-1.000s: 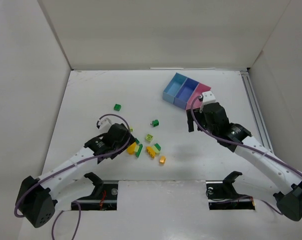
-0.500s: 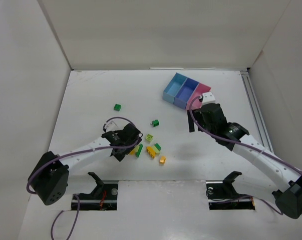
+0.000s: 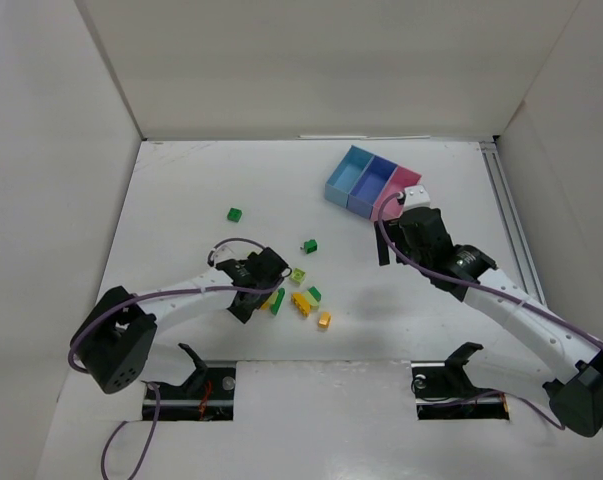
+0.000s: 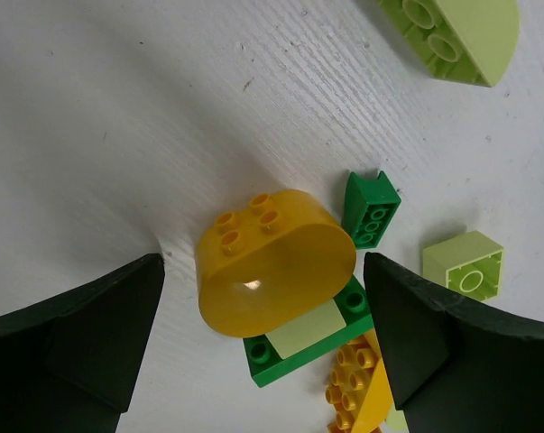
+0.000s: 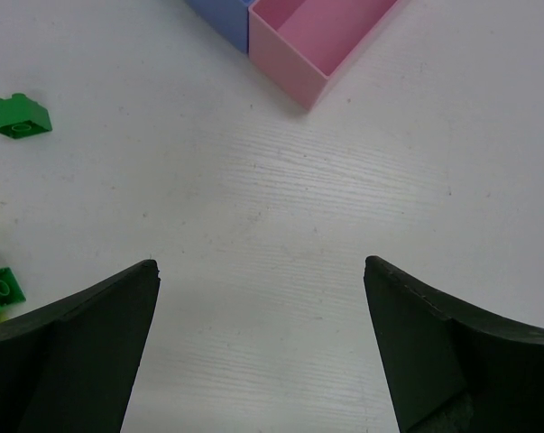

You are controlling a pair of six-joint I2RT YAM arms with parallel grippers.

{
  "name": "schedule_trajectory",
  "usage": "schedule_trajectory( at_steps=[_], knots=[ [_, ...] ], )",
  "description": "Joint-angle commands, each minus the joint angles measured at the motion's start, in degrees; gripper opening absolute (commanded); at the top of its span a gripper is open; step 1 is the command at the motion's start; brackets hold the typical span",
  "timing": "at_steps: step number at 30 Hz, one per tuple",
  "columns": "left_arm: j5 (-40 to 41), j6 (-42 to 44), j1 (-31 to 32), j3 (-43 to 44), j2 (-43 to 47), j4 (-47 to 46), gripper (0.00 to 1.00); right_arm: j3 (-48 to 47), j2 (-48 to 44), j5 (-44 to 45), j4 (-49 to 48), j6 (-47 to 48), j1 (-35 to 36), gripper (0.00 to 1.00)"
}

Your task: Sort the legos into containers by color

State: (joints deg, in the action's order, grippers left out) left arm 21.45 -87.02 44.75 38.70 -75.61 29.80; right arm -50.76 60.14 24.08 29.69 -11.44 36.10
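1. White table (image 3: 181, 200), pale walls (image 3: 311, 70) on three sides. Three joined bins stand at the far right: light blue bin (image 3: 347, 174), blue bin (image 3: 372, 185), pink bin (image 3: 395, 192). No brick shows inside them, so the sorting looks barely begun.
2. Legos (image 3: 303, 300) lie loose mid-table, most of them bunched by the left arm and well apart from the bins.
3. Left gripper (image 4: 262, 260) hangs over that bunch with its jaws apart, one on each side of a yellow brick (image 4: 276, 275). Neither jaw touches it, as far as the wrist view shows.
4. That yellow brick is rounded, with studs on one side. It leans on a green brick (image 4: 264, 359), has a small green piece (image 4: 371, 209) just beside it, and a lime cube (image 4: 463, 263) near.
5. Handling, as a guess: light, stiff, glossy plastic that will not give under the pads. The curved face is likely to squirt out of a pinch, so flat opposite faces are the place to grip.
6. Closing too low risks catching the green brick beneath and dragging both along.
7. Right gripper (image 5: 259, 262) hovers over bare table near the pink bin's corner, its jaws wide apart and holding nothing.
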Motion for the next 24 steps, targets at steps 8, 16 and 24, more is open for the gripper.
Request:
schedule_trajectory(
  at_steps=[8, 16, 24],
  knots=[
    [2.45, -3.94, 1.21, 1.03, -1.55, 3.24, 0.80, -1.36, 0.24, 0.80, 0.37, -0.60, 0.03, 1.00],
    [5.26, -5.70, 1.21, 1.55, -2.61, 3.86, 0.78, -1.36, 0.24, 0.27, 0.37, -0.60, 0.03, 1.00],
    [5.18, -4.48, 1.21, 3.31, -4.98, 3.33, 0.71, -1.88, 0.77, 0.27, 1.42, -0.60, 0.03, 1.00]
  ],
)
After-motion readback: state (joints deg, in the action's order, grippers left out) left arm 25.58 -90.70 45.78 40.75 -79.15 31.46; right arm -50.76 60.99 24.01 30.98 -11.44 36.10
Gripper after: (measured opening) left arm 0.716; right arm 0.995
